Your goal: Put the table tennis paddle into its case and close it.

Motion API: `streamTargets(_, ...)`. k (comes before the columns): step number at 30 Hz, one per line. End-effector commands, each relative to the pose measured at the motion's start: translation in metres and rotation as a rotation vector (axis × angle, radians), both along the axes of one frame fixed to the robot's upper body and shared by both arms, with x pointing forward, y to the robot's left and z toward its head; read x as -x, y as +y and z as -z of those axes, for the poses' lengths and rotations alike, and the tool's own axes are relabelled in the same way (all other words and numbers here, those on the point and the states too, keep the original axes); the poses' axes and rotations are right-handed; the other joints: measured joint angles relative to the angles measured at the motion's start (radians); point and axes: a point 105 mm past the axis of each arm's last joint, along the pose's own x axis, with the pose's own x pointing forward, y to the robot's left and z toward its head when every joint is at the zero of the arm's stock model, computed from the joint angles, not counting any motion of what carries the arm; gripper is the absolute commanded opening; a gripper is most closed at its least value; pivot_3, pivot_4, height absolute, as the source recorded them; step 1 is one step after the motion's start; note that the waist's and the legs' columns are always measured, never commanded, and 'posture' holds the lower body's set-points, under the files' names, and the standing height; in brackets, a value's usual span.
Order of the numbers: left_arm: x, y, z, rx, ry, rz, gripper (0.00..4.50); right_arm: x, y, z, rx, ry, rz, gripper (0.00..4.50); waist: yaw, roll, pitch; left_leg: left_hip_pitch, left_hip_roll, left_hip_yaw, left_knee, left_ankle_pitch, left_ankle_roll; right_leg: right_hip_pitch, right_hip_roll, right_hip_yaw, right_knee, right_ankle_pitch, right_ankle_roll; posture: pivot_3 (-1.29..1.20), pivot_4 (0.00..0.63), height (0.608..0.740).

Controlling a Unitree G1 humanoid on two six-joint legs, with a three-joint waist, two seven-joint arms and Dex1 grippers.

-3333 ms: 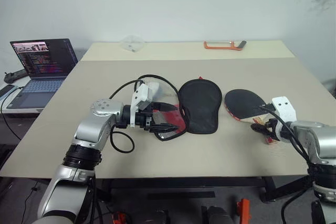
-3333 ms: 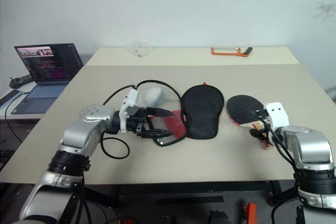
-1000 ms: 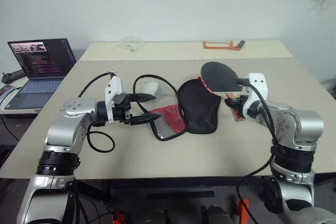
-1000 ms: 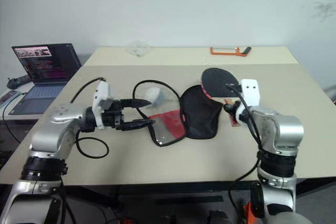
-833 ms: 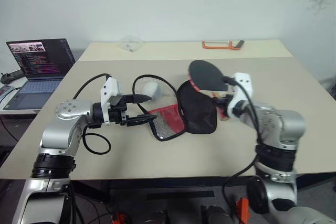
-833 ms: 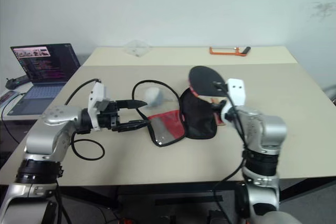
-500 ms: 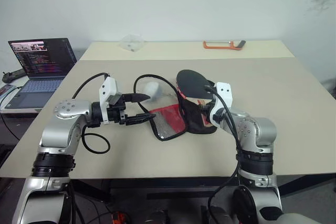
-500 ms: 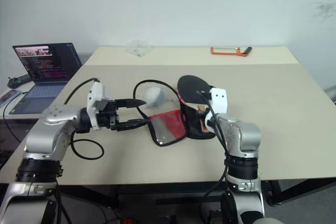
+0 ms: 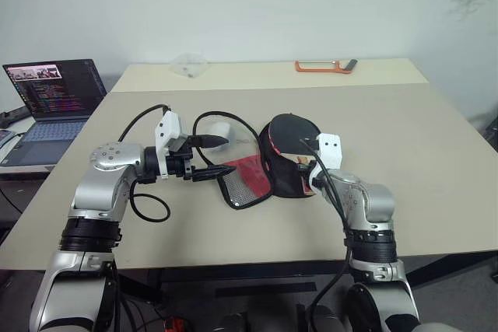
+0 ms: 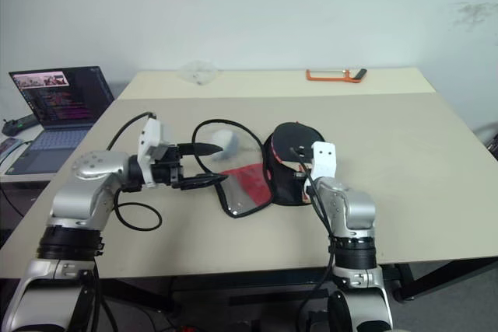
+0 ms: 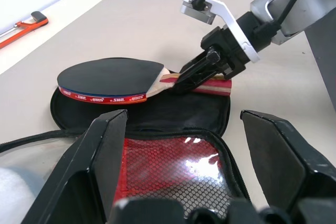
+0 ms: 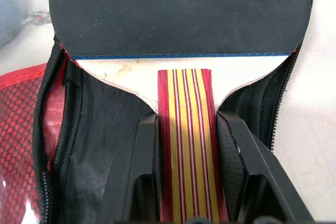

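The case [image 9: 289,183] lies open on the table, its black half to the right and its red mesh flap [image 9: 246,179] folded out to the left. My right gripper [image 12: 188,124] is shut on the striped handle of the table tennis paddle [image 12: 178,14]. The black blade [image 9: 286,131] hovers low over the black half of the case [image 11: 173,114], slightly tilted. My left gripper [image 9: 220,156] stands open at the left edge of the flap [image 11: 173,166], its fingers spread on either side with nothing between them.
A laptop [image 9: 48,106] sits on a side table at the left. An orange-framed tool [image 9: 322,66] and a clear plastic item [image 9: 187,64] lie at the table's far edge. A pale grey object [image 9: 221,129] rests just behind the flap.
My right gripper has carried the paddle left and towards the back, from beside the case to just over its black half. The left gripper has moved left to the edge of the flap and stayed open.
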Motion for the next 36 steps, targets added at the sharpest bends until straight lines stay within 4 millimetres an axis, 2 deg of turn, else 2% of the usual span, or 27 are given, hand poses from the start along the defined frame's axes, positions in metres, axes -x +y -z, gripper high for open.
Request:
streamTargets(1,0.000,-0.004,-0.012,-0.006,-0.047,0.012,3.77,-0.006,0.012,-0.014,-0.013,-0.051,-0.017,1.09,0.000,0.000,0.000,0.000,0.000,0.000,0.000,0.000,0.000,0.000,0.000,0.000,0.000,0.000,0.000,0.00,0.150,0.740)
streamTargets(7,0.001,-0.004,-0.011,-0.010,-0.045,0.004,3.77,-0.010,0.021,-0.006,0.010,-0.027,-0.032,1.09,-0.001,0.000,0.000,0.000,0.000,0.000,0.000,0.000,0.000,0.000,0.000,0.000,0.000,0.000,0.000,0.00,0.150,0.740)
streamTargets(11,0.003,-0.003,-0.010,-0.010,-0.040,0.000,3.77,-0.011,0.017,0.003,0.016,-0.004,-0.008,1.09,-0.003,0.000,0.000,0.001,0.000,0.000,0.000,0.000,0.000,0.001,0.000,0.000,0.000,0.000,0.000,0.00,0.150,0.740)
streamTargets(14,0.003,-0.001,-0.008,-0.012,-0.036,-0.006,3.77,-0.012,0.014,0.004,0.025,0.001,0.001,1.09,-0.003,0.000,0.000,0.003,0.000,0.000,0.000,0.000,0.000,0.002,0.001,0.000,0.000,0.000,0.000,0.00,0.150,0.740)
streamTargets(18,0.003,0.001,-0.006,-0.013,-0.033,-0.011,3.77,-0.008,0.021,0.003,0.005,0.006,-0.030,1.09,-0.003,0.000,0.000,0.003,0.001,0.000,0.000,0.000,0.000,0.003,0.001,0.000,0.000,0.000,-0.001,0.00,0.150,0.740)
streamTargets(23,0.002,0.001,-0.005,-0.017,-0.023,-0.017,3.77,-0.002,0.036,-0.008,0.016,-0.047,-0.093,2.71,-0.003,0.000,0.000,0.003,0.001,0.000,-0.001,0.000,0.000,0.002,0.001,0.000,0.000,0.000,-0.001,0.00,0.150,0.740)
streamTargets(27,0.002,-0.002,-0.006,-0.018,-0.020,-0.016,3.77,0.003,0.038,-0.012,0.029,-0.063,-0.102,4.07,-0.001,0.000,0.000,0.002,0.001,0.000,-0.001,0.000,0.000,0.001,0.001,0.000,-0.001,0.000,-0.001,0.00,0.150,0.740)
streamTargets(28,0.001,-0.002,-0.006,-0.017,-0.020,-0.018,3.77,0.004,0.038,-0.017,0.045,-0.088,-0.111,4.42,-0.001,0.000,0.000,0.002,0.000,0.000,-0.001,0.000,0.000,0.001,0.001,0.000,-0.001,0.000,-0.001,0.00,0.150,0.740)
streamTargets(33,-0.004,0.008,-0.002,-0.023,-0.007,-0.079,3.77,0.019,0.041,-0.074,0.071,-0.289,-0.279,4.47,0.000,0.000,0.000,0.001,0.001,0.000,-0.001,0.000,0.000,0.000,0.001,0.000,-0.001,0.000,0.000,0.00,0.150,0.740)
streamTargets(34,-0.005,0.010,-0.001,-0.024,-0.005,-0.090,3.77,0.023,0.041,-0.080,0.070,-0.306,-0.309,4.47,0.000,0.000,0.000,0.001,0.001,0.000,-0.001,0.000,0.000,0.001,0.001,0.000,-0.001,0.000,0.000,0.00,0.150,0.740)
streamTargets(36,-0.008,0.018,0.005,-0.027,0.009,-0.137,3.77,0.035,0.029,-0.101,0.080,-0.377,-0.430,4.47,0.001,0.000,0.000,0.001,0.000,-0.001,-0.001,0.000,0.000,0.001,0.001,-0.001,-0.001,0.000,0.000,0.00,0.150,0.740)
